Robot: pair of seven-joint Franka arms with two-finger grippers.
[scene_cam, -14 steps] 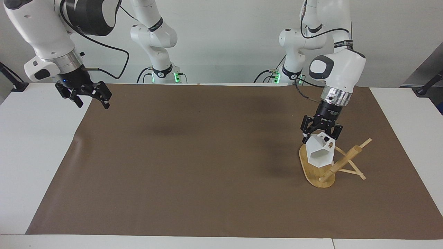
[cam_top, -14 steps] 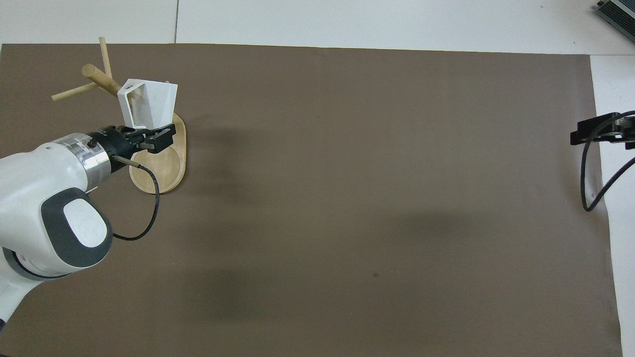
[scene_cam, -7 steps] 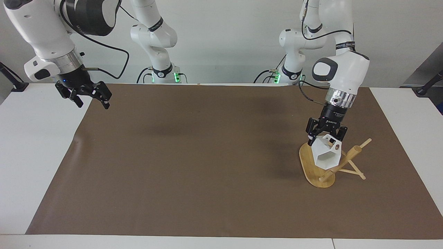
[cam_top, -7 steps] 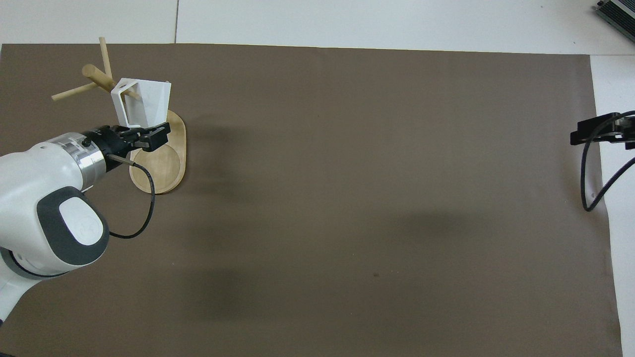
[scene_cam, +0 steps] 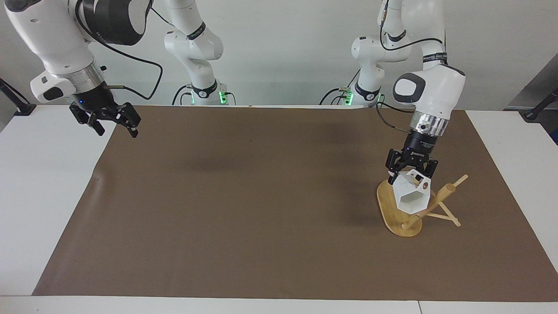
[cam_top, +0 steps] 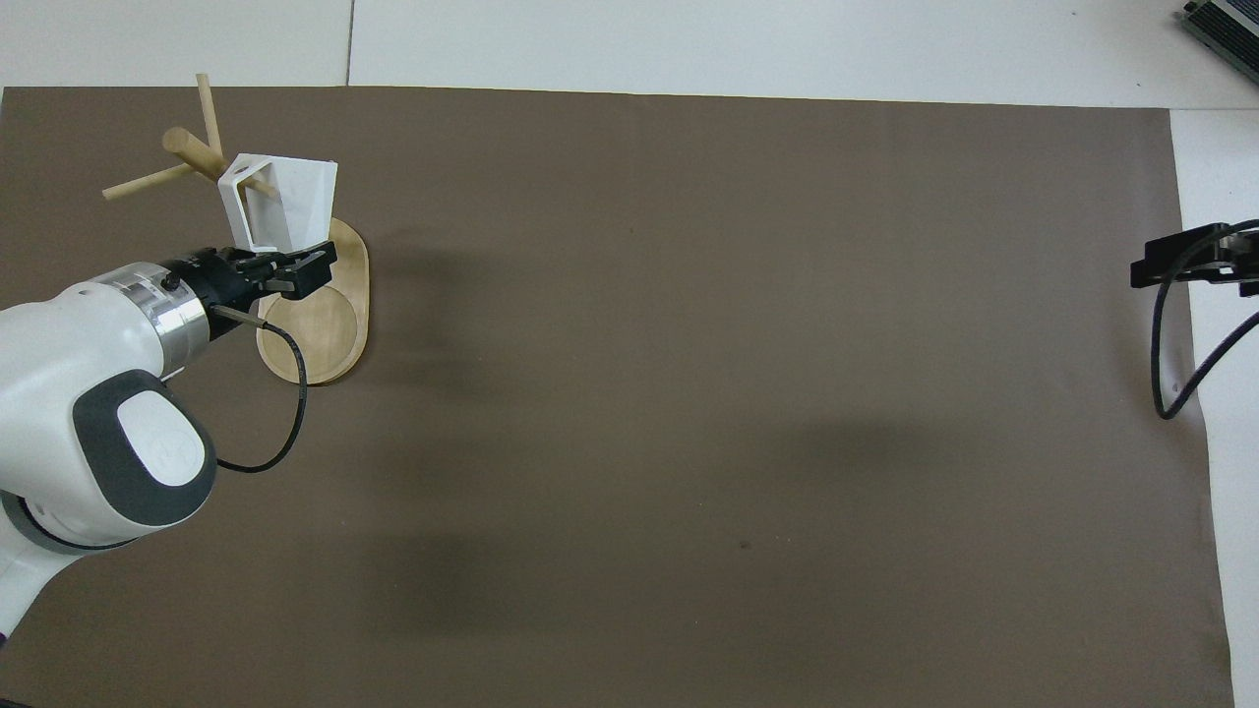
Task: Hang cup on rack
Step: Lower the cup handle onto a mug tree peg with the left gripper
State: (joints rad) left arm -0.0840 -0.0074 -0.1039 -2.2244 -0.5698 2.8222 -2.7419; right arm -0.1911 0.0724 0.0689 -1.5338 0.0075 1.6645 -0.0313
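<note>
One cup in left pincer over rack, brown mat beneath

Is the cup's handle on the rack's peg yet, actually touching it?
Touching. In the overhead view a peg of the rack passes through the squared handle loop of the cup, which the left hand grips; the facing view shows no gap either.

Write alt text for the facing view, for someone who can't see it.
The left gripper holds a white faceted cup against the post of a bamboo mug rack, over its oval base. The right gripper waits, open, above the brown mat's edge.
</note>
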